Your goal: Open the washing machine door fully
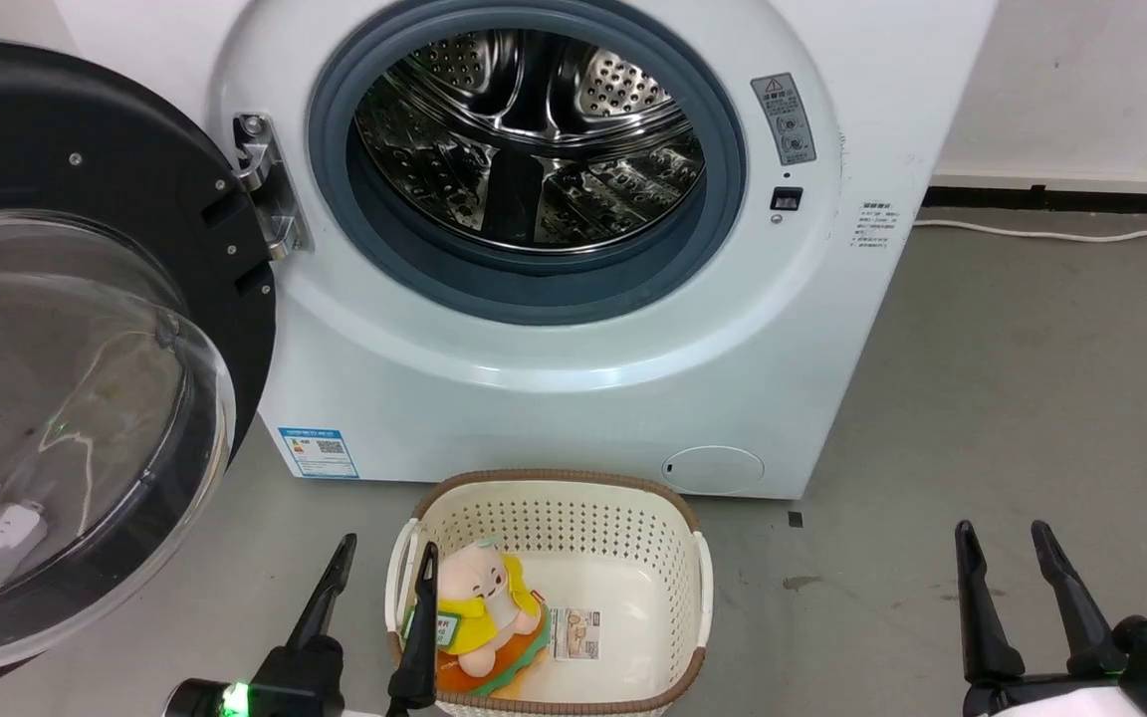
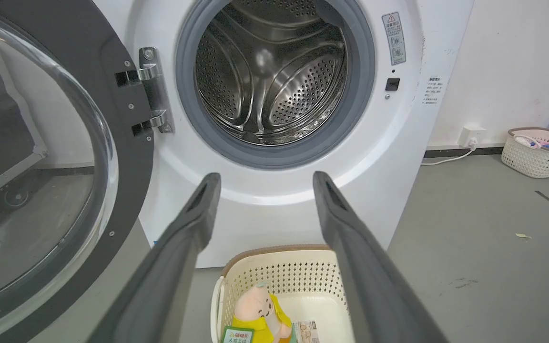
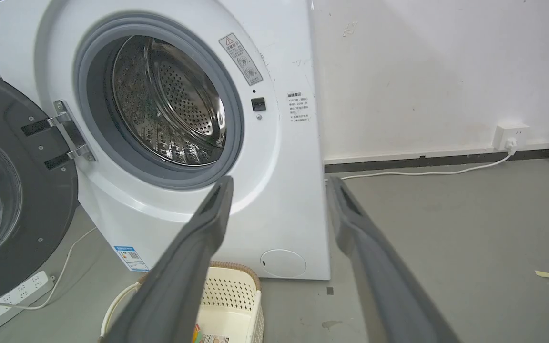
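Washing machine door hangs wide open, up & to the left of the left gripper, clear of it, no contact. It's a round disc, so no real long axis. It stands upright on edge, carried by the metal hinge on the machine's left side. Inner face w/ the clear glass bowl is turned out toward the robot, bowl bulging this way. The black rim reaches well past the left gripper's left side.

Left gripper: fingers spread apart, nothing btwn them, tips pointing fwd at the washing machine, which sits straight ahead. Steel drum mouth fully exposed, grey gasket ringing it, above & ahead of the tips. Cream basket on the floor just right of the left gripper. The gripper's right-hand finger crosses the basket's left rim in the head view; touching or not, can't tell. Plush toy in yellow lies in the basket's left part, just beside that finger.

Right gripper: also spread open, holding nothing, over bare grey floor. Machine is ahead & to its left, well apart. From its wrist cam, a white power strip lies on the floor below the door's lower edge, far left of its fingers.
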Robot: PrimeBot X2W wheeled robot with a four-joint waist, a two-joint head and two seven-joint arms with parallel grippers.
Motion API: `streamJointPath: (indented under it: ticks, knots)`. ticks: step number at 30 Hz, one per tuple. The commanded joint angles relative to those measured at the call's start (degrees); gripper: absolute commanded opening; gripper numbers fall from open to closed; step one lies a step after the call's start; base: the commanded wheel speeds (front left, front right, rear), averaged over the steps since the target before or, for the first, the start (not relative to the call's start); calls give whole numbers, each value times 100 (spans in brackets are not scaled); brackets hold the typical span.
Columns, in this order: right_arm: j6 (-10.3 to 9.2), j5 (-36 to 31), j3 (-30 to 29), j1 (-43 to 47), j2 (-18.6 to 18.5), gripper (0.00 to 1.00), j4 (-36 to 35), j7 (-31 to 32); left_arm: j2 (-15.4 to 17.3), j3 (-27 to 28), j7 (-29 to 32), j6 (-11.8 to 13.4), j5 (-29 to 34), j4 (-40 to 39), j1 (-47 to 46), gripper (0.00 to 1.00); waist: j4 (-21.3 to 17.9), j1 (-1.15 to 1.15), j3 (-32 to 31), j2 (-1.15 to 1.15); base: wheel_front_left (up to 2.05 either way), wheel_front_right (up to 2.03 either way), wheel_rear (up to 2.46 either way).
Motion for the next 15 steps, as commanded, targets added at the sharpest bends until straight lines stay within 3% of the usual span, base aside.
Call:
streamJointPath:
  ticks: [1, 15]
  knots:
    - [6, 24, 12, 36, 24, 100, 6, -25, -23, 16, -31, 7, 30, -22, 60, 100, 1, 0, 3, 0, 0, 0, 0]
    - [6, 30, 42, 25, 25, 100, 23, -25, -50, 53, -31, -65, 2, 70, 33, 100, 22, 0, 8, 0, 0, 0, 0]
